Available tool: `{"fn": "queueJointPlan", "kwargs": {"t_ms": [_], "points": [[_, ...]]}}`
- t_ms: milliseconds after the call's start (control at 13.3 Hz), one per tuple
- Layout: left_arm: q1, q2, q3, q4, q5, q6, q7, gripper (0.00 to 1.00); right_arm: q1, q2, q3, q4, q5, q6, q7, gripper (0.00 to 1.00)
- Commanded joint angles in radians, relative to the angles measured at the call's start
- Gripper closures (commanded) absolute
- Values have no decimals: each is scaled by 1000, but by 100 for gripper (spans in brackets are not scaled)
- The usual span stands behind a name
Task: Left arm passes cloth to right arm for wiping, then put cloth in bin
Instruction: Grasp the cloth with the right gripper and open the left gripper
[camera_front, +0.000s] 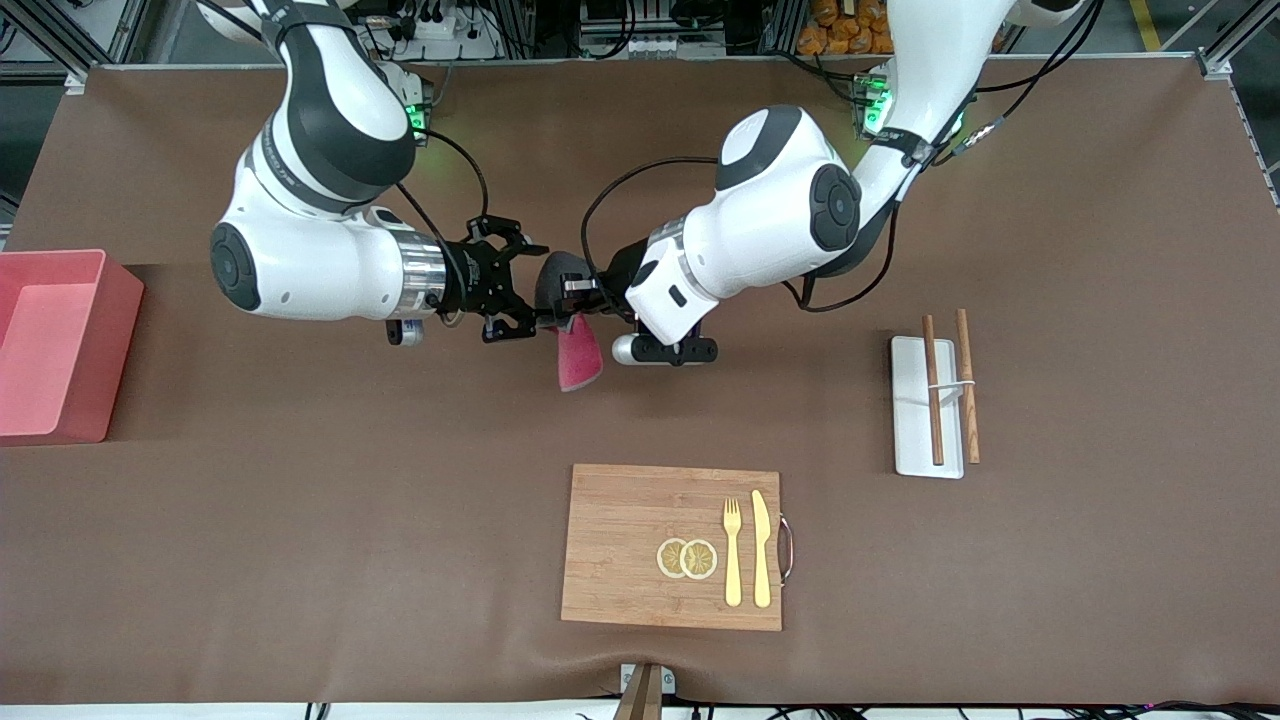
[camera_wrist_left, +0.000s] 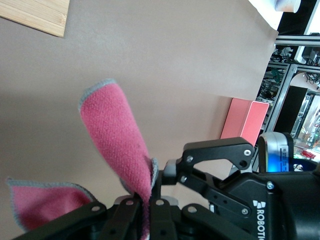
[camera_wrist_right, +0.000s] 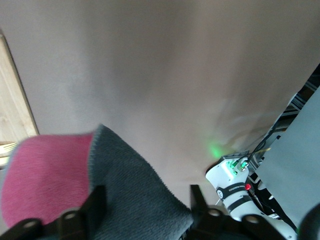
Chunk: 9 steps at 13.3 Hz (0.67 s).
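Above the middle of the table: both arms are meeting in the air, gripper to gripper, over bare brown mat.
Table (camera_front: 300, 520): it is carrying everything on a brown cover.
Bin (camera_front: 60, 345): it is sitting at the right arm's end of the table, well apart from the arms.
Cutting board (camera_front: 640, 540): it is lying nearer the front camera, bearing a fork, a knife and two lemon slices.
White tray (camera_front: 912, 410): it is lying toward the left arm's end, with chopsticks across it.
Left gripper (camera_front: 583, 300): its fingers are pinching the cloth.
Right gripper (camera_front: 520, 285): its fingers are open wide around the cloth, but closing on it.
Cloth (camera_front: 577, 355): it is hanging pink-side out between the two grippers.
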Motion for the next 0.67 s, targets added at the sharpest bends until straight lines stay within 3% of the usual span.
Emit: {"fn": "queueJointPlan", "kwargs": {"t_ms": [0, 75, 450, 525, 600], "points": [[2, -9, -5, -3, -21, 13, -14, 100, 31, -7, -13, -4, 5, 17, 1, 91], [2, -11, -5, -3, -21, 13, -14, 100, 29, -7, -12, -4, 5, 17, 1, 100], [5, -14, -16, -4, -21, 13, -14, 100, 10, 6, -13, 2, 5, 11, -12, 100], [8, -16, -16, -4, -20, 13, -14, 87, -12, 6, -15, -3, 2, -1, -57, 100], [11, -16, -16, -4, -18, 11, -13, 14, -35, 6, -15, -4, -1, -41, -118, 100]]}}
